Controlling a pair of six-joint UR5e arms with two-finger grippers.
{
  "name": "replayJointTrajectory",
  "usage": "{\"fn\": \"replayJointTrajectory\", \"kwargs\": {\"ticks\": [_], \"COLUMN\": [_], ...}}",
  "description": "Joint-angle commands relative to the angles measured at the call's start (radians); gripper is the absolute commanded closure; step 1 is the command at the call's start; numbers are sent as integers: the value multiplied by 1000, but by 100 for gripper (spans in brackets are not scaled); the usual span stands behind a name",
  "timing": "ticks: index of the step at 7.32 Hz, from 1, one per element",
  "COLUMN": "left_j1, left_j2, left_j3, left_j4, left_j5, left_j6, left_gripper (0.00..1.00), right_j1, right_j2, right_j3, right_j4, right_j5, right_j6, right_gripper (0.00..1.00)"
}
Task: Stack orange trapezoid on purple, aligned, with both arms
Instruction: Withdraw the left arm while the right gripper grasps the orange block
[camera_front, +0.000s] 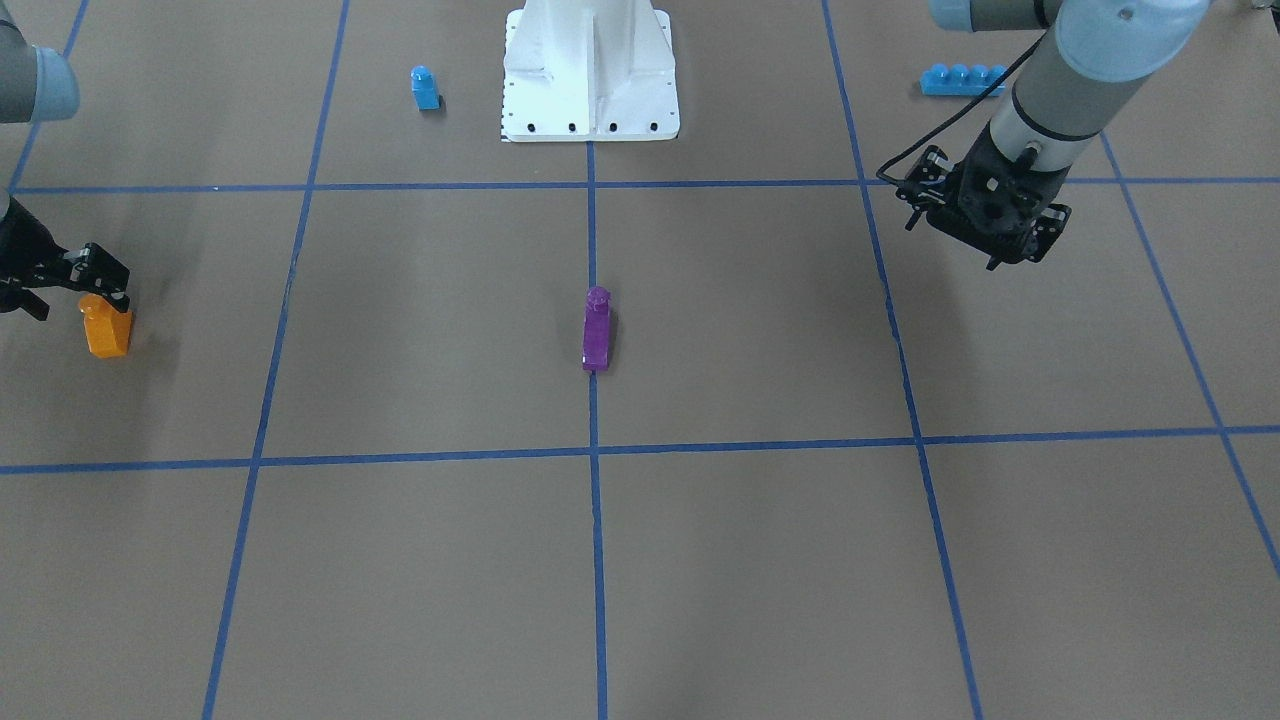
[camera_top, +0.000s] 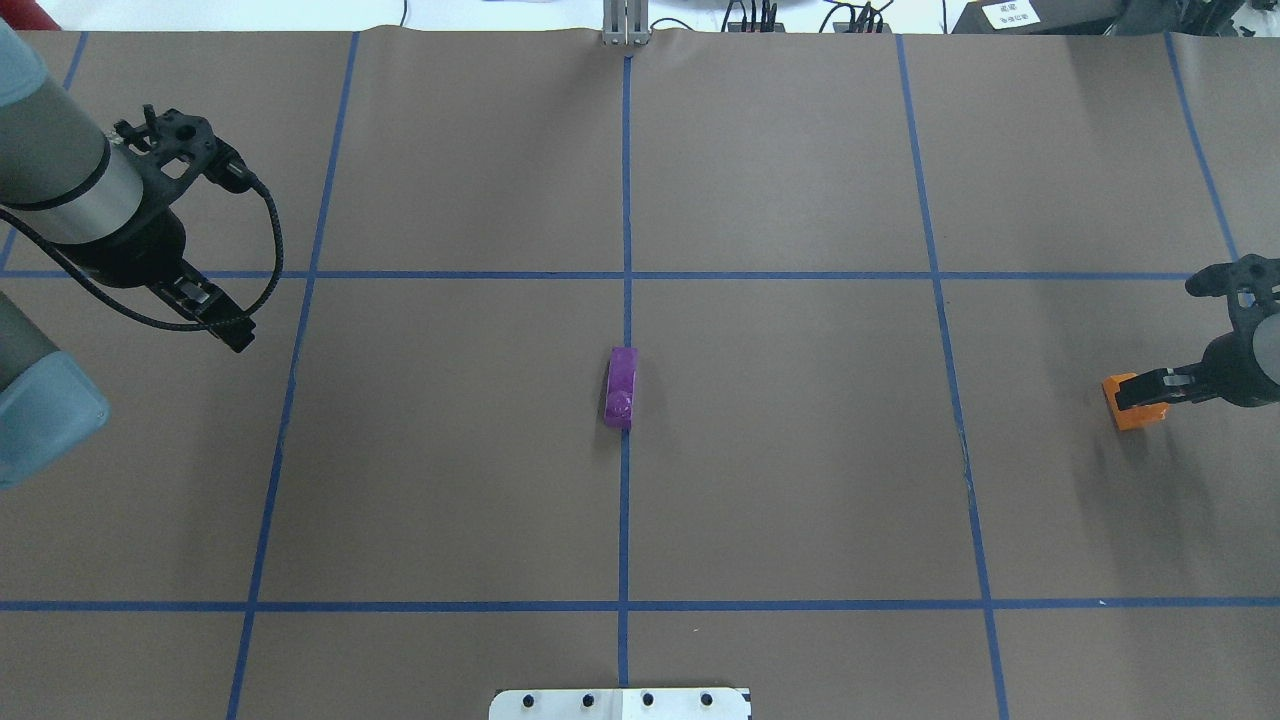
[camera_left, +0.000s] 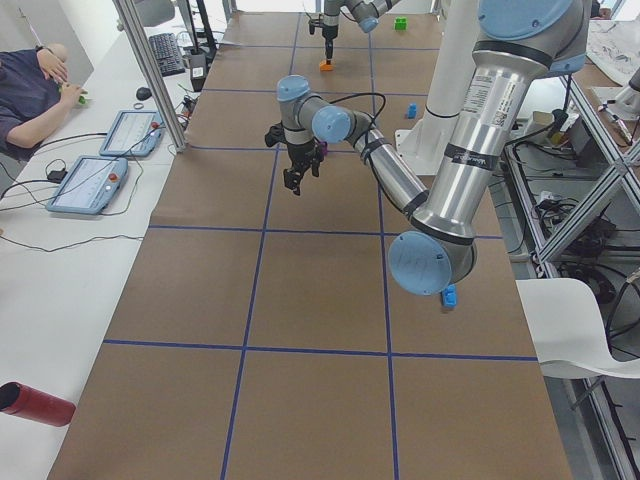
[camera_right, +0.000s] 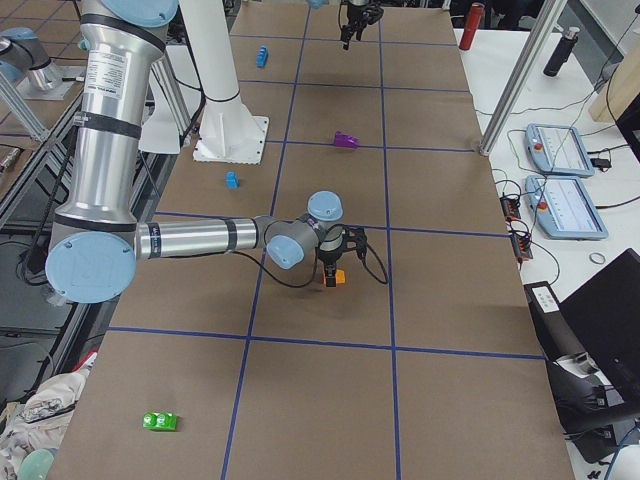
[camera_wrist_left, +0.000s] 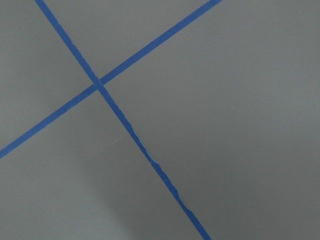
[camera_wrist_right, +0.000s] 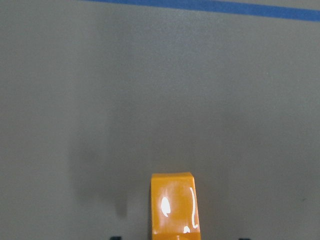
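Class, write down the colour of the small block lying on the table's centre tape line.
Glossy purple block; the overhead exterior view shows it best.

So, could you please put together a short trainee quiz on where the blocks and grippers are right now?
1. True or false: the orange trapezoid already sits on the purple block.
2. Which arm's gripper is at the orange trapezoid? A. left B. right C. neither
3. Fill in: the purple block lies on the table's centre blue ____ line.

Key:
1. False; they are far apart, both on the table.
2. B; the right gripper is open around it.
3. tape.
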Motion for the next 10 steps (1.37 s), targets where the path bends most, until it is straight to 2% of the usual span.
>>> {"fn": "replayJointTrajectory", "kwargs": {"ticks": [1, 3, 4, 5, 6, 8, 9, 10], "left_j1": [1, 1, 1, 1, 1, -25, -108, -197], "left_j2": [0, 0, 0, 0, 2, 86, 121, 158], "left_j3": [5, 5, 5, 5, 4, -8, -7, -7], "left_j4": [-10, -11, -11, -11, -10, -10, -10, -8], "left_j5": [0, 0, 0, -2, -2, 3, 2, -1], "left_j6": [-13, -13, -13, -13, -19, -80, -48, 78], "left_gripper": [1, 1, 1, 1, 0, 0, 0, 0], "right_j1": [-16, -25, -25, -24, -22, -25, -24, -30], "right_j2": [1, 1, -1, 1, 2, 10, 66, 117], "right_j3": [0, -2, 0, 12, 45, 118, 130, 151], "right_j4": [0, 0, -1, 0, -1, -22, -54, -122], "right_j5": [0, -2, -2, 3, 6, 36, 38, 40], "right_j6": [14, 14, 14, 14, 14, 95, 191, 222], "right_gripper": [63, 63, 69, 91, 100, 100, 100, 100]}}
